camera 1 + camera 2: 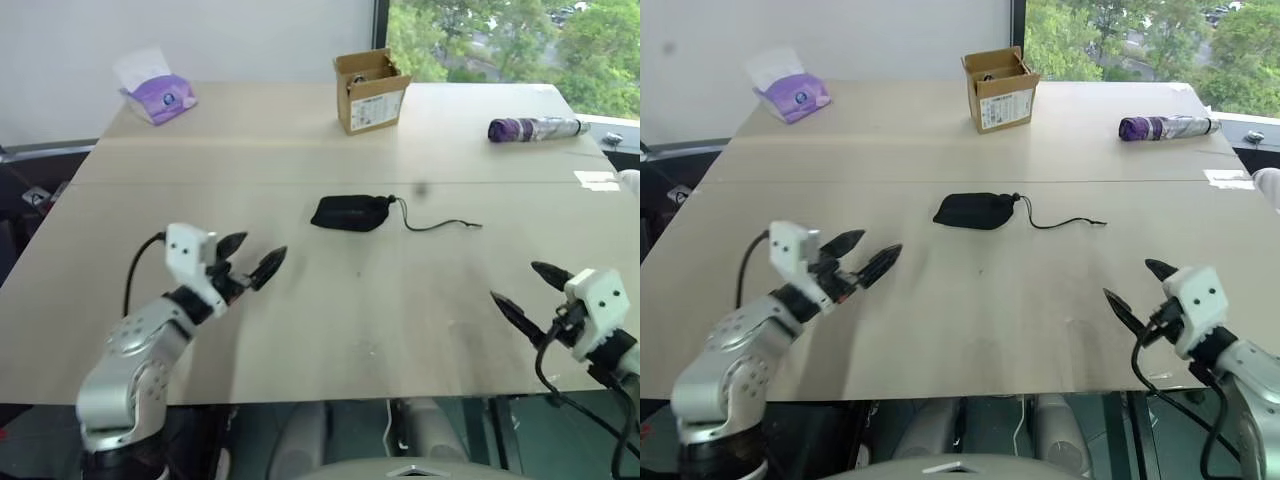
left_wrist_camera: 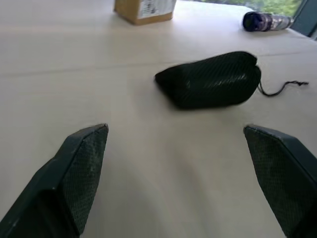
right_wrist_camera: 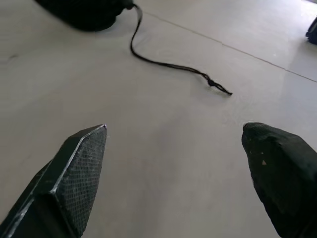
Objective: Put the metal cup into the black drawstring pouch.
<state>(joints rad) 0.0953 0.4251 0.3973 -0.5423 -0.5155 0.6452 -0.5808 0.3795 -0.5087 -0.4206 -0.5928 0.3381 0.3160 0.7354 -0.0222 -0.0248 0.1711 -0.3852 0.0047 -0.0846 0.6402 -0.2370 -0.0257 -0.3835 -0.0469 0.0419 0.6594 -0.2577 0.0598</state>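
Black drawstring pouch [image 1: 351, 213] lies mid-table, bulging, mouth cinched, cord [image 1: 440, 224] trailing right; metal cup not visible loose, likely inside. Left gripper [image 1: 248, 262] and right gripper [image 1: 525, 292] near edge, well apart from pouch, jaws wide, empty. Task looks done

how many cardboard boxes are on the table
1. The small open brown cardboard box stands at the far side of the pale wooden table, beyond the soft black fabric drawstring pouch. I can't see what's inside the box.

Office-like room, long pale table [image 1: 300, 330], white wall, window onto trees
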